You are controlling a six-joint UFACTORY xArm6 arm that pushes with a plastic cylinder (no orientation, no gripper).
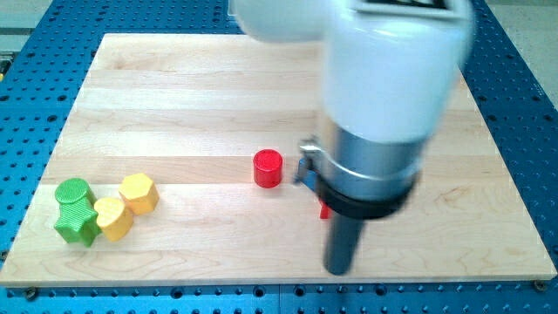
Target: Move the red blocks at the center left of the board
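A red cylinder block [268, 168] stands near the middle of the wooden board [174, 96]. A second red block [323, 210] shows only as a small sliver behind my arm, shape hidden. A blue block [306, 171] peeks out at the arm's left edge, mostly hidden. My tip [338, 269] is at the lower end of the dark rod, below and to the right of the red cylinder, just below the hidden red block. It touches no block that I can see.
At the view's lower left sit a green cylinder [73, 192], a green star-shaped block [77, 221], a yellow heart-shaped block [112, 217] and a yellow hexagonal block [139, 192], bunched together. The large white arm body [388, 78] covers the upper right.
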